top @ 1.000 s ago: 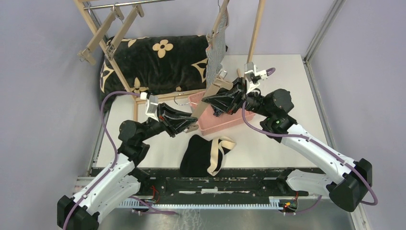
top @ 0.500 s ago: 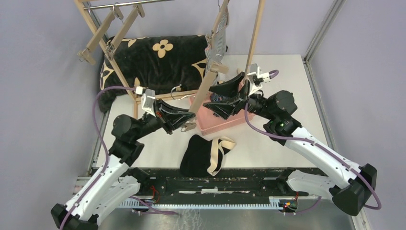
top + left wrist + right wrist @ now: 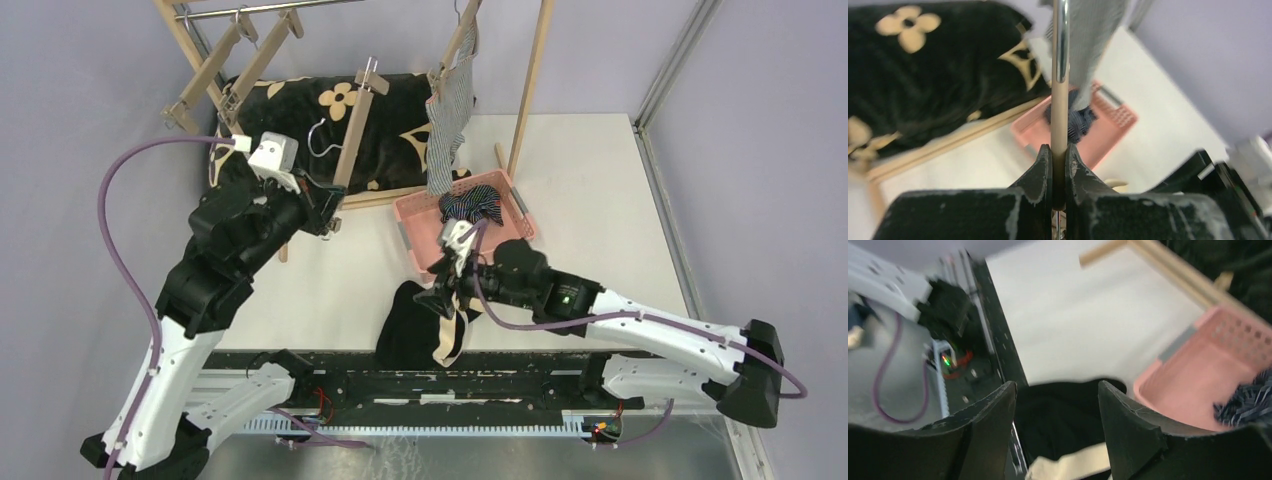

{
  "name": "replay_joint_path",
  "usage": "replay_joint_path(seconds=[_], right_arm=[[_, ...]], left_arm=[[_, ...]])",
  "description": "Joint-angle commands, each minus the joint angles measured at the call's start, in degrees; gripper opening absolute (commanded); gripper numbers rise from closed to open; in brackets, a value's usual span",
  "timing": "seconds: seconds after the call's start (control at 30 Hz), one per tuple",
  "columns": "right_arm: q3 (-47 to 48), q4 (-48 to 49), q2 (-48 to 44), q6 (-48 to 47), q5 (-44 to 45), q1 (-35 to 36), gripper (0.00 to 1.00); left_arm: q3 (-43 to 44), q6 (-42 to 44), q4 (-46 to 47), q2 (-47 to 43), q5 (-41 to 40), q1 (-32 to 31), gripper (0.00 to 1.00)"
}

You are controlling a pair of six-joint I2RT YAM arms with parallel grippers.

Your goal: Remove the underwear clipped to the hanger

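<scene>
Right fingers (image 3: 993, 425) are spread wide with nothing in them, moving fast well above the black shorts (image 3: 412, 328). That pair lies crumpled on the surface (image 3: 330, 270) at the near edge, right under the fingertips. Its length runs from near-left towards the basket (image 3: 415, 235), cream waistband on the right. The right arm is much the nearer, stretched flat above the surface with its wrist pointing left.

Navy shorts (image 3: 470, 205) are in the basket. Striped shorts (image 3: 450, 115) hang clipped on the rack (image 3: 530, 70), above the basket's far corner.

Left fingers (image 3: 1040, 170) are clamped on the lower end of a bare hanger (image 3: 352, 135). That arm is reared high, tilting the hanger over the blanket (image 3: 290, 110).
</scene>
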Motion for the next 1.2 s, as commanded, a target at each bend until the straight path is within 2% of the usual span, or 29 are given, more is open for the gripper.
replay_joint_path(seconds=[0.0, 0.17, 0.3, 0.47, 0.7, 0.93, 1.07, 1.1, 1.13, 1.17], right_arm=[[-1.70, -12.69, 3.41, -4.44, 15.59, 6.81, 0.69], [-7.85, -9.02, 6.74, 0.33, 16.91, 11.51, 0.70], [-8.91, -8.03, 10.64, 2.05, 17.54, 13.34, 0.71], [-10.79, -2.97, 12.68, 3.94, 15.94, 13.51, 0.76], [-12.08, 4.48, 21.55, 7.09, 11.35, 13.51, 0.80], [-12.42, 7.32, 29.64, 9.40, 9.47, 13.51, 0.79], [-11.85, 6.49, 31.73, 9.90, 9.42, 13.51, 0.71], [-11.42, 5.85, 32.67, 9.73, 9.39, 13.51, 0.66], [-10.60, 5.15, 33.66, 9.67, 9.26, 13.51, 0.55], [-9.53, 4.26, 34.53, 9.42, 8.97, 13.51, 0.39]], left_arm=[[8.38, 7.96, -16.78, 5.52, -14.23, 0.09, 0.03], [12.93, 9.76, -19.18, 10.32, -17.82, 0.08, 0.03], [21.17, 11.62, -22.25, 18.27, -17.48, 0.22, 0.03], [32.24, 12.63, -23.11, 27.19, -18.14, 1.09, 0.03], [44.13, 13.52, -24.64, 35.43, -16.98, 3.58, 0.03], [45.84, 14.33, -24.63, 38.79, -7.27, 12.84, 0.03], [45.25, 14.06, -22.20, 38.61, -3.20, 18.05, 0.03], [45.42, 14.05, -21.62, 38.64, -2.59, 18.73, 0.03], [45.72, 14.04, -20.99, 38.72, -1.84, 19.23, 0.03], [46.12, 13.98, -20.74, 38.90, -1.12, 19.60, 0.03]])
